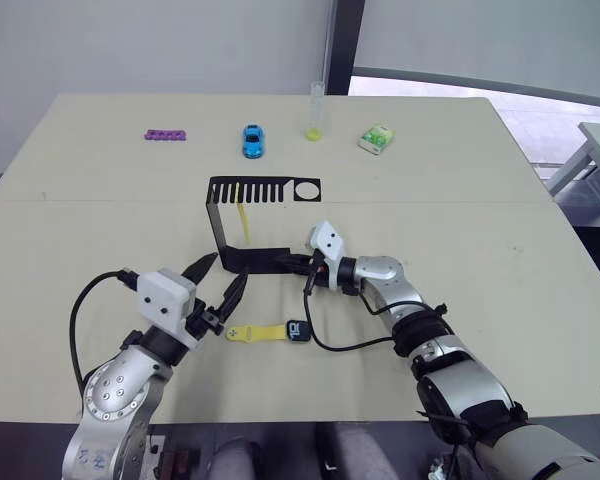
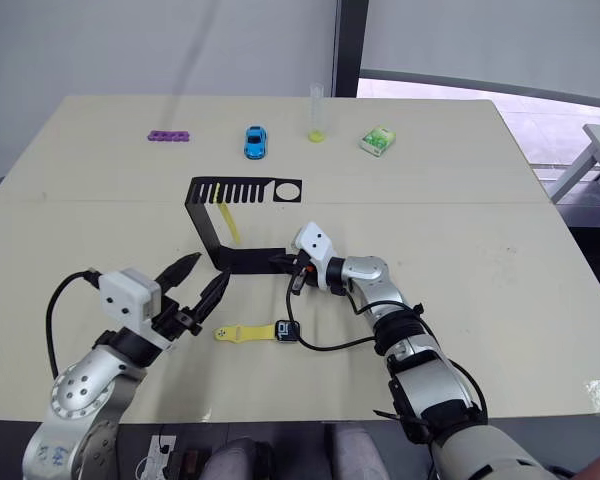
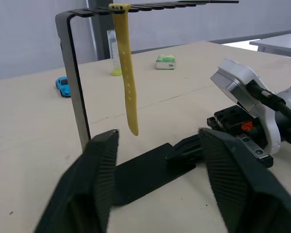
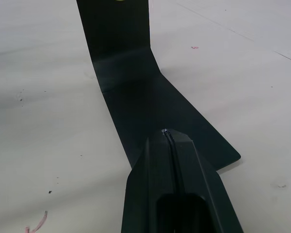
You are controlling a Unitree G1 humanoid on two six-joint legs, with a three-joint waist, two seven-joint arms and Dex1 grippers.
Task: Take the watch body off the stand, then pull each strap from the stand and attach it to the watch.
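The black stand [image 1: 220, 222] sits mid-table, and one yellow strap [image 1: 242, 220] hangs from its slotted top plate. The watch body [image 1: 299, 331] lies flat on the table in front of the stand, with the other yellow strap [image 1: 255, 333] joined to its left side. My left gripper [image 1: 227, 271] is open just left of the stand's base, its fingers [image 3: 99, 165] pointing at the hanging strap [image 3: 128, 87]. My right gripper [image 1: 292, 266] is shut, and its tips [image 4: 166, 132] rest on the right end of the stand's base [image 4: 136, 97].
Along the table's far side stand a purple piece [image 1: 165, 134], a blue toy car [image 1: 252, 140], a clear tube with a yellow bottom [image 1: 315, 112] and a green box [image 1: 377, 139]. A black cable [image 1: 325, 345] loops from my right wrist near the watch.
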